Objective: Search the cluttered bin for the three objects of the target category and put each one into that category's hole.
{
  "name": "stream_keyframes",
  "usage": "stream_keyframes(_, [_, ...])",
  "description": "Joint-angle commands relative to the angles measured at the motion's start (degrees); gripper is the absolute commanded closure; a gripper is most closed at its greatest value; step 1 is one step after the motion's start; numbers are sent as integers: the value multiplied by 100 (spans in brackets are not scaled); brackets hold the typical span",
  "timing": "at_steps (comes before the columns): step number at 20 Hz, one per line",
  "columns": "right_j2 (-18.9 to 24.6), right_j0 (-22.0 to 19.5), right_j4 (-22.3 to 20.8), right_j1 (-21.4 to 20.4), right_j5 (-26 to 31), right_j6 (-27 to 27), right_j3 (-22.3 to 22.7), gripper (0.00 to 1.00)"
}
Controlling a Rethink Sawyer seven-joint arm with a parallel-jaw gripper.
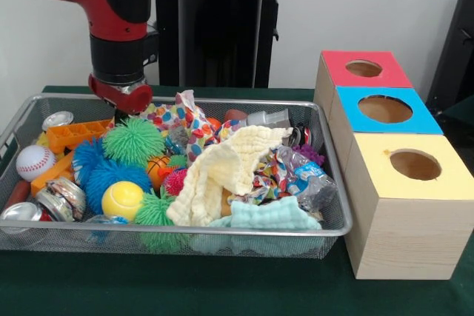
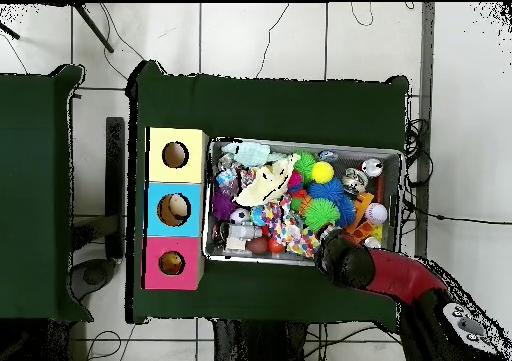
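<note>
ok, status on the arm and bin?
Gripper low over the bin's far rim, fingers hidden. No plush toy visible; yellow cloth and spiky balls cover the pile. Red-topped hole unobstructed.

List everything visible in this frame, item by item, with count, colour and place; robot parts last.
bin: 1, silver wire mesh, on the green table, left of the boxes in the front view.
spiky balls: several, green, blue and pink, left and middle of the bin.
baseball: 1, white, left end of the bin.
yellow ball: 1, near the front rim.
cloths: pale yellow, with a mint one in front, middle of the bin.
orange tray: 1, back left.
metal cans: a few, silver, left side.
boxes: 3 light wood, round holes; red top farthest, blue top middle, yellow top nearest.
plush toys: none clearly visible.
arm: 1, red and black, over the bin's back left; jaws hidden among the clutter.
</note>
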Motion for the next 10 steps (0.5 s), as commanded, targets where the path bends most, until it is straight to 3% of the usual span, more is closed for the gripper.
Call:
stream_keyframes(1, [754, -351, -68, -31, 564, -508, -594, 100])
stream_keyframes(6, [1616, -807, 21, 40, 1867, -1751, -1760, 100])
stream_keyframes(10, [1882, -882, -135, 152, 2387, -2104, -2296, 100])
